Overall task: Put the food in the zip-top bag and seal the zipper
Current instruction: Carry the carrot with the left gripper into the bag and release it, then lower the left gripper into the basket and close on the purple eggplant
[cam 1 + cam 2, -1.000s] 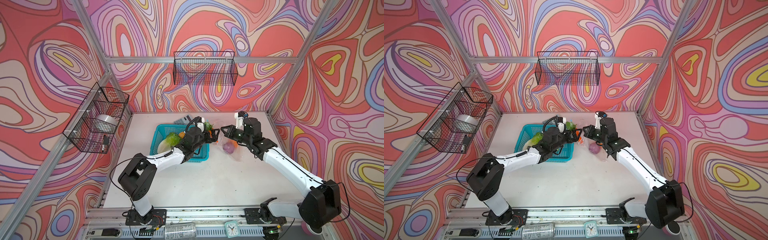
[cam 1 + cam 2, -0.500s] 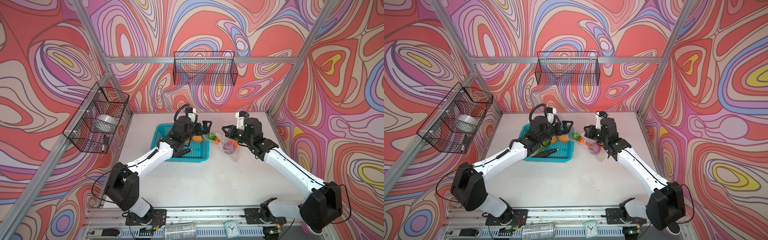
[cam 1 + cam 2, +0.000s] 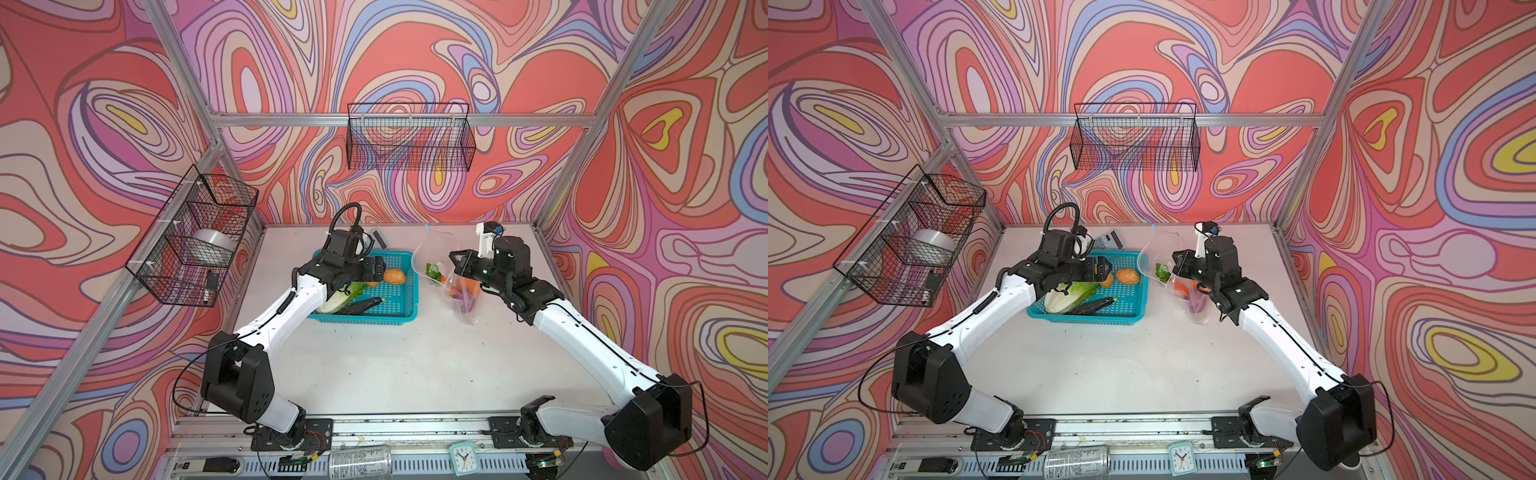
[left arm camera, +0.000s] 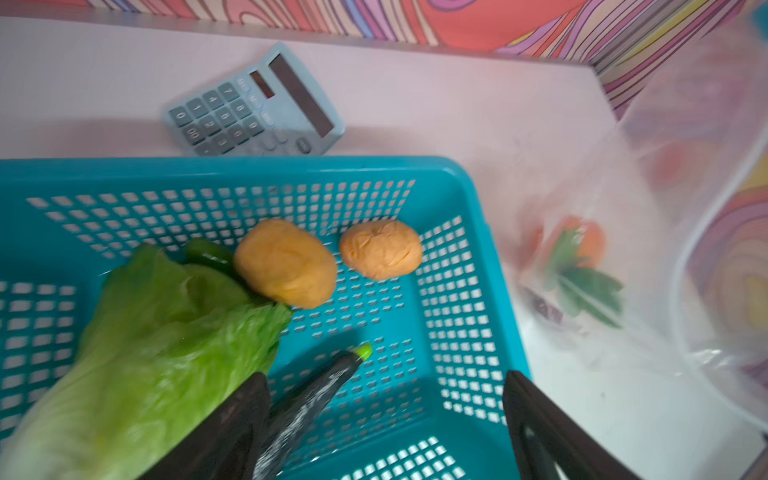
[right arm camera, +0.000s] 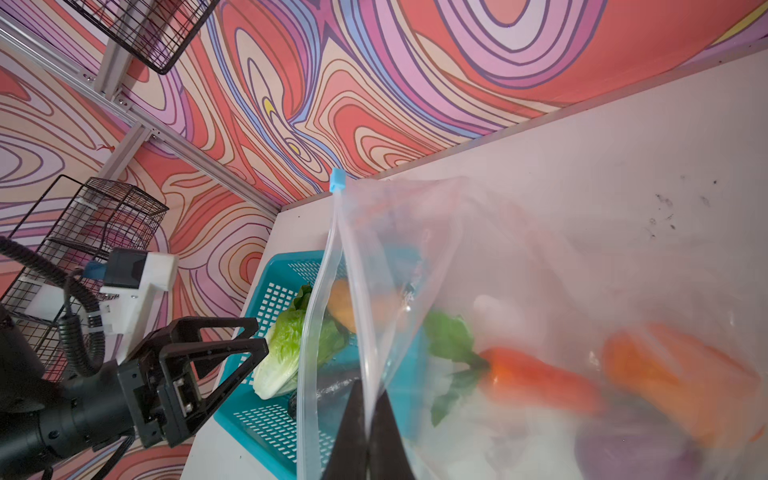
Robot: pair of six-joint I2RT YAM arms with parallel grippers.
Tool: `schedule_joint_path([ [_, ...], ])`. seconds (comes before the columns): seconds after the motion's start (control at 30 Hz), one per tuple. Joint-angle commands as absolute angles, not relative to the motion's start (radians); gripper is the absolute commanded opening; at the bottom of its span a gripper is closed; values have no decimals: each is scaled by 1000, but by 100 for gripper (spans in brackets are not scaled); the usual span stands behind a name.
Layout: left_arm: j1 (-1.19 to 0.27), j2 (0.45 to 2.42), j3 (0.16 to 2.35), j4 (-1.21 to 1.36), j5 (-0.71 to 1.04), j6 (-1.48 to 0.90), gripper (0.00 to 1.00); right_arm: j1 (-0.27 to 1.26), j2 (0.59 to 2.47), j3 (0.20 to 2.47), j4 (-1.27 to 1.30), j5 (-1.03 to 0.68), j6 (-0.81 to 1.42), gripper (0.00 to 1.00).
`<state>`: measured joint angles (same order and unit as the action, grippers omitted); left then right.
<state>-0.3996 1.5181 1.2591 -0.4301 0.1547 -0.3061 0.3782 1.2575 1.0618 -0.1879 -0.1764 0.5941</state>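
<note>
The clear zip-top bag (image 3: pixel 436 253) stands open to the right of the teal basket (image 3: pixel 361 318). Its blue zipper slider (image 5: pixel 337 179) is at the far end of the mouth. My right gripper (image 5: pixel 368 399) is shut on the bag's near mouth edge. Inside the bag lie a carrot (image 5: pixel 536 378), a small orange pumpkin (image 5: pixel 665 365) and a purple piece (image 5: pixel 623 453). My left gripper (image 4: pixel 384 378) hangs open and empty over the basket. Below it are two potatoes (image 4: pixel 286 264) (image 4: pixel 380 249), a napa cabbage (image 4: pixel 158 332) and a dark long vegetable (image 4: pixel 316 386).
A grey calculator (image 4: pixel 253 108) lies behind the basket near the back wall. Wire baskets hang on the left wall (image 3: pixel 195 241) and the back wall (image 3: pixel 409 139). A can (image 3: pixel 359 459) and a small clock (image 3: pixel 461 457) sit at the front rail.
My left gripper has drawn back from the bag's mouth to above the basket, jaws open. The right gripper has kept its hold on the bag.
</note>
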Motion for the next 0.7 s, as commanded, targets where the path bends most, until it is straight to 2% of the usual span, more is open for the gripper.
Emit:
schedule_joint_path([
  [0.0, -395, 1499, 1276, -604, 104, -115, 90, 374, 1262, 1048, -175, -170, 580, 0],
  [0.17, -388, 1533, 1270, -668, 163, 19, 92, 374, 1263, 1045, -190, -170, 578, 0],
  [0.33, -389, 1626, 1364, -824, 242, 127, 92, 373, 1263, 1050, -200, -170, 577, 0],
  [0.5, -390, 1728, 1431, -910, 218, 222, 87, 373, 1265, 1032, -179, -172, 591, 0],
  [0.67, -391, 1838, 1500, -952, 191, 266, 78, 374, 1264, 1033, -193, -168, 578, 0],
])
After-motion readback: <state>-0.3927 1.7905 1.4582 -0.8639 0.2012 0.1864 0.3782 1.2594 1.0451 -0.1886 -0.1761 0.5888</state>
